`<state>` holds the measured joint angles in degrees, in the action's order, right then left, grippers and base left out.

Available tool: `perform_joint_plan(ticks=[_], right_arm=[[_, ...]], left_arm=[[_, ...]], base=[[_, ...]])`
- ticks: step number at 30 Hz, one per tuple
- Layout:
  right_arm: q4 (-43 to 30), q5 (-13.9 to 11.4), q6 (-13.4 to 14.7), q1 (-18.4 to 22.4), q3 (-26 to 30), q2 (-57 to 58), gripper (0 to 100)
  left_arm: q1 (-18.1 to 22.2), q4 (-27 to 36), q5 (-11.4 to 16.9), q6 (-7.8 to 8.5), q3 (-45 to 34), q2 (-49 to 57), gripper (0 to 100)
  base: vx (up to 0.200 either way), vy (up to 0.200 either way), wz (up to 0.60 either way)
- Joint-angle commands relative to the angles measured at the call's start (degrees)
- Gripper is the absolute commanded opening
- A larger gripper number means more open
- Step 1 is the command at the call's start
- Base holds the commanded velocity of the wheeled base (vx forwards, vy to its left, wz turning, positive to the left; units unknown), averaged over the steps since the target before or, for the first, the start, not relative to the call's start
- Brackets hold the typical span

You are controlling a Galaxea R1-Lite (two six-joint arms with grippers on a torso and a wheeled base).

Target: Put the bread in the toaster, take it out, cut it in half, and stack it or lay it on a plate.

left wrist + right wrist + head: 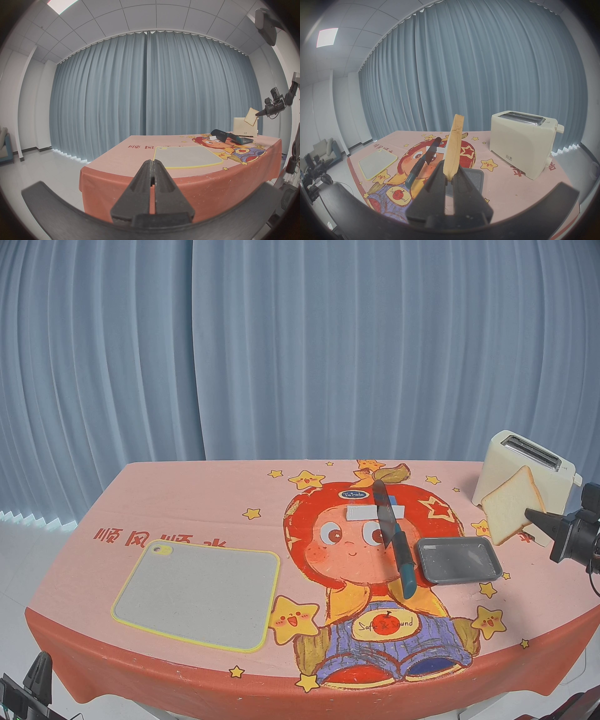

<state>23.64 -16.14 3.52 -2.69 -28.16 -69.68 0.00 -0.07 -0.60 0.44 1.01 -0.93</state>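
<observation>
Pinching bread (454, 143) upright, corner up, right gripper (452, 175)

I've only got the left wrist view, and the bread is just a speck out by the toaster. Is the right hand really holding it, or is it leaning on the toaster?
Observer: It's held. The right wrist view shows the right hand shut on the bread, pinching its lower edge, with the slice standing upright and edge-on.
Operator: Okay. Is the toaster free to take it?
Observer: It looks free. Nothing sticks out of the slots on top of the toaster. The bread is off to the toaster's side and clear of it, not above the slots.
</observation>
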Motion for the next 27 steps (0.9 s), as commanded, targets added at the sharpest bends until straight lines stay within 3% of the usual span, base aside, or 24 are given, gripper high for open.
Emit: perform_joint_plan(ticks=[1,16,27], right_arm=[[0.09,-0.03,-0.01,-0.03,-0.23,0.25,0],[-0.08,-0.03,-0.97,-0.21,-2.16,-0.19,0],[-0.08,-0.03,-3.70,-0.21,-3.22,-0.46,0]], left_arm=[[0.00,-0.01,-0.02,-0.09,-1.01,0.93,0],[0.00,-0.01,-0.02,-0.09,-1.01,0.93,0],[0.00,-0.01,-0.02,-0.09,-1.01,0.93,0]], base=[[0.000,0.000,0.00],[0.000,-0.200,0.00],[0.000,-0.200,0.00]])
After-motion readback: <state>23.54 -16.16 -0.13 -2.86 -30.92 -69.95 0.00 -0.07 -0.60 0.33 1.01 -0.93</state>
